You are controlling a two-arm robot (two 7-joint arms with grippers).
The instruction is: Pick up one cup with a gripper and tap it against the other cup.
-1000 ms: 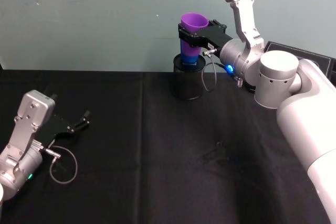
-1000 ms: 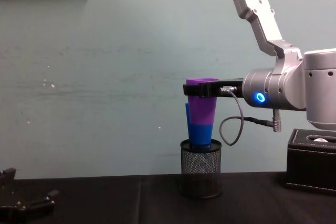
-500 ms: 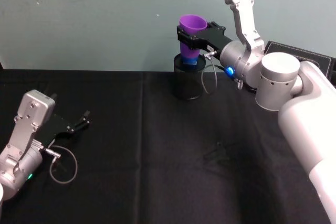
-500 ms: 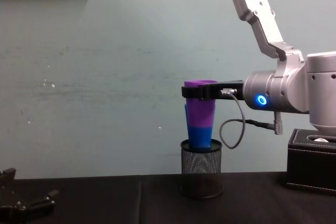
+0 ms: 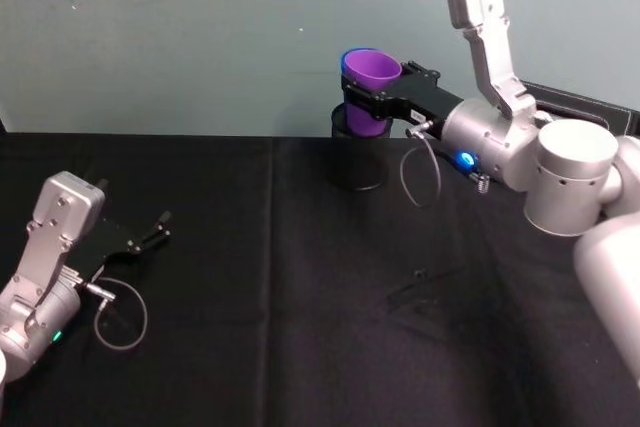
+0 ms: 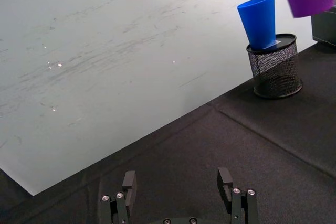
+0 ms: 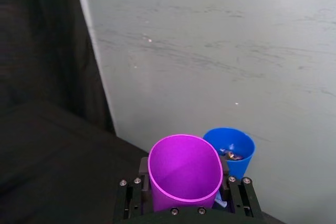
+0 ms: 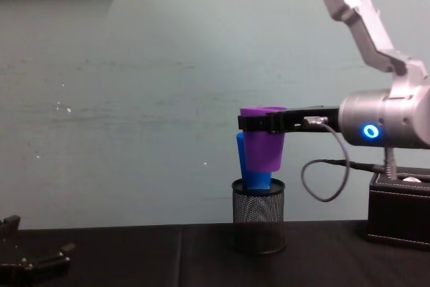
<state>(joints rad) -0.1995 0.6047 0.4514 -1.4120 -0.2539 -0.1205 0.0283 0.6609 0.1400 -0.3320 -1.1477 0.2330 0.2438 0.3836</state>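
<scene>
purple cup [image 5: 371, 72] upright in the air, clamped near its rim in my right gripper [image 5: 366, 97] | blue cup [image 6: 260, 20] just beside it, lower, small gap, standing on black mesh holder [image 8: 258, 214] | my left gripper [image 6: 178, 182] above the black table [image 5: 300, 297], fingers apart

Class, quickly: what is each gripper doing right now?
Left gripper: open, holding nothing.
Right gripper: shut on the purple cup.

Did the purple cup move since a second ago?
Yes. In the head view the purple cup, gripped by the right claw, has come nearer the robot, judged against the mesh holder.
</scene>
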